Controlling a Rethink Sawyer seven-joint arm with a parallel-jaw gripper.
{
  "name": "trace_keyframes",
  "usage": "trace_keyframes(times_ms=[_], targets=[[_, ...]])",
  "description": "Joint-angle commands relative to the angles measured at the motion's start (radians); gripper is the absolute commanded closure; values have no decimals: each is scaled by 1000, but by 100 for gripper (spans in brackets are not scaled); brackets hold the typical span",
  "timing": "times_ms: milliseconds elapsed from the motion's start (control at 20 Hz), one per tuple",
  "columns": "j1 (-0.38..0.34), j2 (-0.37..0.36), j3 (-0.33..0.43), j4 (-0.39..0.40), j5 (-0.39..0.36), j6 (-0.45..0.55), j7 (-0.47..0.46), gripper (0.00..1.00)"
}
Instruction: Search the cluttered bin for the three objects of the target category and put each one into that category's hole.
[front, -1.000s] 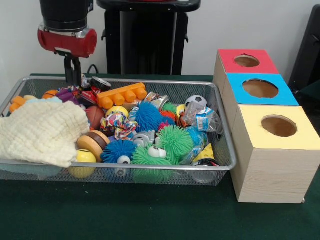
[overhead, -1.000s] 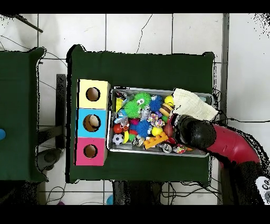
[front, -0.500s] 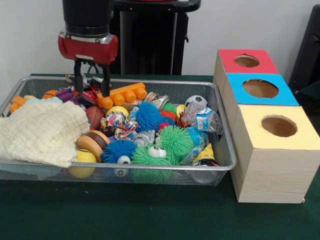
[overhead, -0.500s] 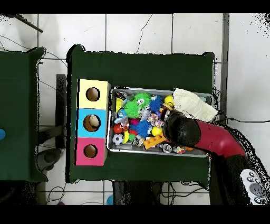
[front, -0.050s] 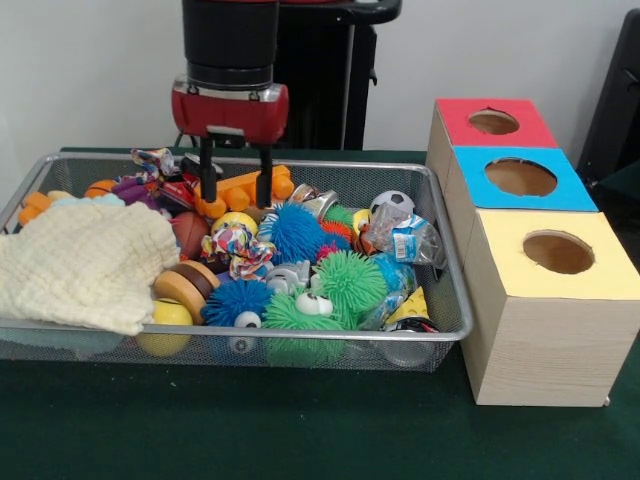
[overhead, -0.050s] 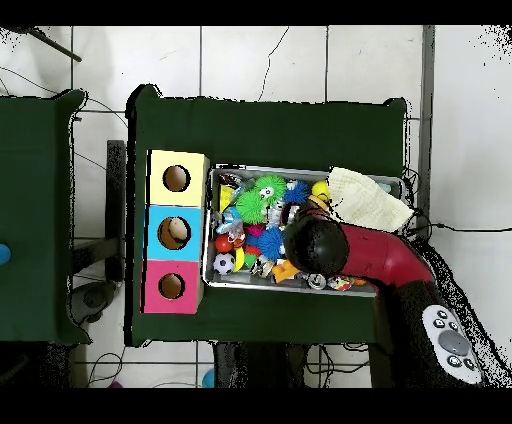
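Observation:
My gripper (front, -0.050s: 234, 196) hangs open over the back of the wire bin (front, -0.050s: 300, 333), both fingers in front of an orange studded block (front, -0.050s: 281, 183). I cannot tell if the fingers touch the block. In the overhead view the arm's black wrist (overhead, -0.050s: 313, 243) covers the gripper, and one end of the orange block (overhead, -0.050s: 285, 270) pokes out beside it. In the bin lie a blue spiky ball (front, -0.050s: 296, 232), a green spiky ball (front, -0.050s: 352, 280), a small soccer ball (front, -0.050s: 392, 202) and several other toys. To the right stand the red hole (front, -0.050s: 493, 122), blue hole (front, -0.050s: 520, 177) and yellow hole (front, -0.050s: 557, 252).
A cream cloth (front, -0.050s: 85, 262) fills the bin's left end and drapes over its rim. The three wooden boxes touch the bin's right side; in the overhead view they stand left of the bin (overhead, -0.050s: 208, 230). A dark green cover lies on the table (front, -0.050s: 200, 430).
The arm has swung from the bin's back left corner toward its middle, and the gripper has opened so both fingers now show spread over the orange block.

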Motion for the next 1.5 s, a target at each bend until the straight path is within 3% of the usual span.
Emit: trace_keyframes(times_ms=[50, 700, 900, 1150, 1500], targets=[[18, 95, 15, 45, 2, -87, 149, 0], [48, 177, -52, 37, -52, -211, 120, 0], [31, 183, -40, 58, -71, -276, 110, 0], [-2, 164, -18, 82, -93, -262, 81, 0], [19, 183, -42, 80, -101, -290, 110, 0]])
